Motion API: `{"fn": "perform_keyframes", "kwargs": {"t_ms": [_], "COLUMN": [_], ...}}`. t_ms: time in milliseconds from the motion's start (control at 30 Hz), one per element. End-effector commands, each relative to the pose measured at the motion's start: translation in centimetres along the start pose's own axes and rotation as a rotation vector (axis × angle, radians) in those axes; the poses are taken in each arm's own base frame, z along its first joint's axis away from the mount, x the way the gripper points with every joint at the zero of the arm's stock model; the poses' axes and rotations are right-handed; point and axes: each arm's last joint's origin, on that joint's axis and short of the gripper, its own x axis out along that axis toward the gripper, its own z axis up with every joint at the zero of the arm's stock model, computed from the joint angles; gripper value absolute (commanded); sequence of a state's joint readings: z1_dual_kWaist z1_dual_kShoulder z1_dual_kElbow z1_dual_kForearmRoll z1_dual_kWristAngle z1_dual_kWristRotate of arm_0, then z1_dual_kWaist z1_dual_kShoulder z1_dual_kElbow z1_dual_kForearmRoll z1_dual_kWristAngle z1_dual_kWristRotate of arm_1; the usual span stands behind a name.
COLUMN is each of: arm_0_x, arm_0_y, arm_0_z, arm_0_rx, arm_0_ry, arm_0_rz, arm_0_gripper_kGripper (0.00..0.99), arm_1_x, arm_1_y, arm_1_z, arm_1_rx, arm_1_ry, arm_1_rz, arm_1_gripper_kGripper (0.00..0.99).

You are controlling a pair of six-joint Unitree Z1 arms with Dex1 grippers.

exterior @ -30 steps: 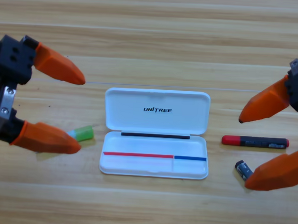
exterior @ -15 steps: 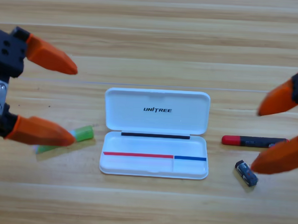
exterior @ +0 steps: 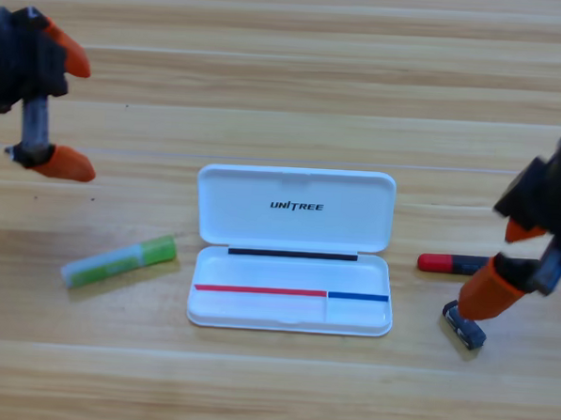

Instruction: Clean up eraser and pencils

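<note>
Left claw (exterior: 67, 114) gapes at upper left; right claw (exterior: 505, 261) angles down, parted.

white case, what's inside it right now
Inside the open white case no eraser or pencil shows. The green pencil lies to its left; the red-black pencil to its right, partly covered by the right end effector.

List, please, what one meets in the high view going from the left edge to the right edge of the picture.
Left gripper with orange jaws → bright-green pencil with a pale end → open white plastic case → red-and-black pencil → small dark block → right gripper with orange jaws, well above the pencil's far end.
</note>
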State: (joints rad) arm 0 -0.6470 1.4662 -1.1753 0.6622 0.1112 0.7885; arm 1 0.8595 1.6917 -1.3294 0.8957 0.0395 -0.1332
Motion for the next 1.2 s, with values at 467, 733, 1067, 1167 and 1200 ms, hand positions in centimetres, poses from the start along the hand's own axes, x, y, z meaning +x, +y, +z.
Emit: {"fn": "perform_keyframes", "kwargs": {"t_ms": [467, 733, 1067, 1167, 1200], "arm_0_x": [14.6, 17.5, 19.1, 19.6, 19.7], "arm_0_y": [3.0, 2.1, 1.2, 0.8, 0.7], "arm_0_z": [-1.6, -2.1, -2.6, -2.8, -2.9], "arm_0_rx": [-0.119, -0.186, -0.242, -0.244, -0.248], "arm_0_ry": [0.332, 0.375, 0.407, 0.408, 0.406], "arm_0_rz": [-0.289, -0.363, -0.388, -0.401, -0.403], "arm_0_gripper_kGripper": [0.974, 0.974, 0.974, 0.976, 0.976], "arm_1_x": [14.7, 16.6, 16.6, 15.2, 14.3], "arm_1_y": [-4.7, -4.9, -4.7, -4.5, -4.5], "arm_1_z": [2.0, 2.3, 1.7, 1.5, 1.6], "arm_1_rx": [0.256, 0.255, 0.207, 0.205, 0.196], "arm_1_ry": [0.328, 0.360, 0.380, 0.380, 0.371], "arm_1_rz": [-0.039, -0.032, -0.006, -0.007, -0.007], "arm_1_gripper_kGripper": [0.893, 0.810, 0.000, 0.000, 0.000]}}
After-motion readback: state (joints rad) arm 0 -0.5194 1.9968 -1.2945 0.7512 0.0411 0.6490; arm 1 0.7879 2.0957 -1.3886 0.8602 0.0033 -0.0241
